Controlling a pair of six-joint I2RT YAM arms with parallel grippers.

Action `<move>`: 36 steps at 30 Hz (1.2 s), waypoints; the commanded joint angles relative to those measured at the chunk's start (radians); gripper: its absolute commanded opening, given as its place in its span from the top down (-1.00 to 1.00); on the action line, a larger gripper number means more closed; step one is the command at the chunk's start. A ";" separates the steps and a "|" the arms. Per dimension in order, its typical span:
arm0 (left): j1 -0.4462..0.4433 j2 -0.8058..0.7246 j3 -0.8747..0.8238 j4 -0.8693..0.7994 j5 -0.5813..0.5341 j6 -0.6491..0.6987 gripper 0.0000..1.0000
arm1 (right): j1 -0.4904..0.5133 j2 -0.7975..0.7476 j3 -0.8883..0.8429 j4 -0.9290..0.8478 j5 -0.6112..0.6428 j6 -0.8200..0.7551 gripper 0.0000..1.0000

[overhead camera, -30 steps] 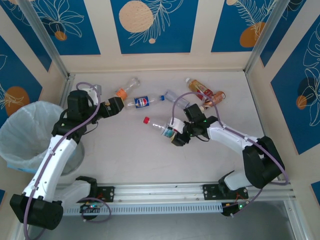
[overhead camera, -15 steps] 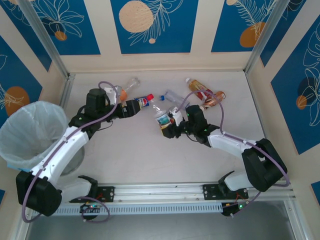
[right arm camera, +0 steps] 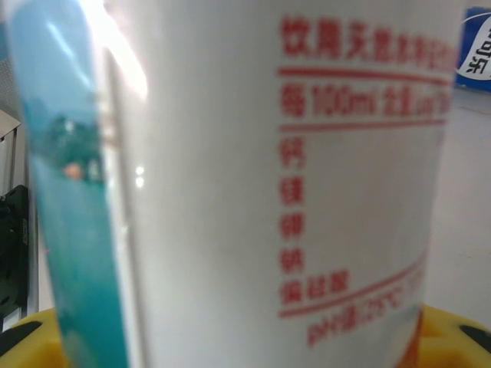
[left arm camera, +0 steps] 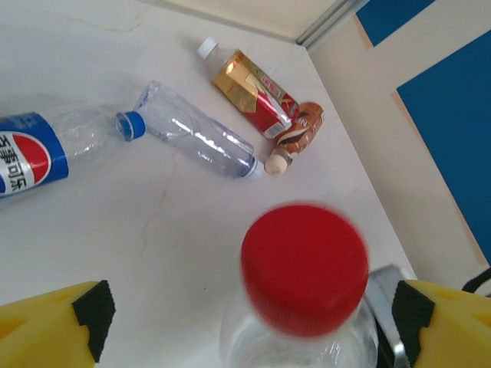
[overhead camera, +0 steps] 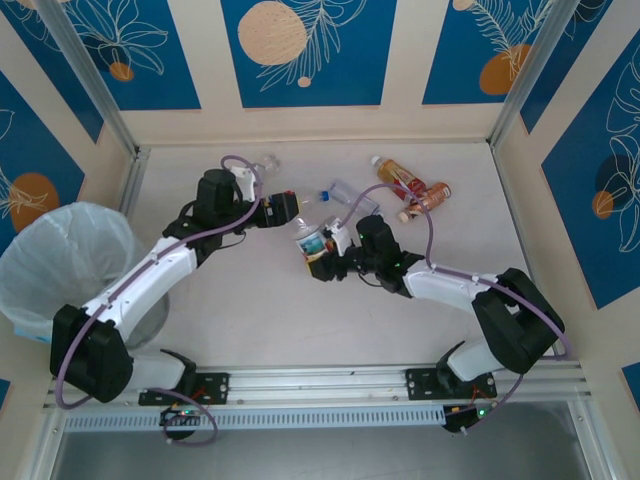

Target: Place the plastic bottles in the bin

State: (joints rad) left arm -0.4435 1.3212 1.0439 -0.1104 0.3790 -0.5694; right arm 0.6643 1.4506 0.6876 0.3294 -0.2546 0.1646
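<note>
Red-capped bottle [left arm camera: 304, 268] between spread claw [left arm camera: 249, 320]

Red-capped clear bottle [left arm camera: 304, 280] gripped; lined bin [overhead camera: 100, 228] left

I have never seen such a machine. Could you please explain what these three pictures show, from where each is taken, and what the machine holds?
This robot has two arms fixed at the near edge of a white table. One picture looks down from above; the other two come from cameras on the wrists, very near to things. Each arm ends in a gripper with two yellow fingers. The right gripper holds a bottle; its wrist camera sees the white label. The left gripper is open, its fingers on either side of that bottle's red cap, not touching it. Other bottles lie on the table: a blue-label bottle and a clear bottle with a whitish cap. A bin lined with a plastic bag stands at the left.
</note>
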 commanded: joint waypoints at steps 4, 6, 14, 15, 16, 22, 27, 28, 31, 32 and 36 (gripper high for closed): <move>-0.007 0.038 0.065 0.046 -0.010 0.035 -0.51 | 0.023 0.015 0.040 0.031 -0.005 0.008 -0.03; -0.007 0.043 0.067 0.039 -0.008 0.042 -0.43 | 0.026 0.016 0.044 0.031 -0.007 0.009 -0.03; -0.010 0.046 0.065 0.035 0.004 0.047 -0.17 | 0.031 0.021 0.057 0.056 -0.011 0.024 -0.03; -0.010 0.045 0.065 0.033 0.006 0.050 -0.09 | 0.032 0.021 0.058 0.058 -0.012 0.025 -0.03; -0.010 0.043 0.066 0.033 0.009 0.052 0.00 | 0.032 0.022 0.061 0.058 -0.012 0.027 -0.03; -0.010 0.043 0.085 -0.002 0.000 0.064 0.38 | 0.032 0.026 0.062 0.060 -0.012 0.050 -0.15; -0.010 0.046 0.103 -0.018 0.004 0.071 0.71 | 0.027 0.027 0.078 0.028 -0.017 0.062 -0.39; -0.010 0.048 0.108 -0.021 0.003 0.071 0.81 | 0.025 0.027 0.085 0.015 -0.025 0.061 -0.46; -0.010 0.049 0.127 -0.067 -0.047 0.075 1.00 | 0.012 0.017 0.093 -0.013 -0.047 0.058 -0.73; -0.009 0.049 0.137 -0.093 -0.077 0.081 1.00 | 0.006 0.009 0.095 -0.023 -0.053 0.060 -0.79; -0.007 0.038 0.154 -0.138 -0.142 0.114 1.00 | -0.027 -0.045 0.087 -0.050 -0.078 0.061 -0.99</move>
State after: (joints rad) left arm -0.4473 1.3636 1.1603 -0.1982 0.2974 -0.4973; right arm 0.6575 1.4601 0.7563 0.3096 -0.2920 0.2211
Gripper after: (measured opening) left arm 0.331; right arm 0.990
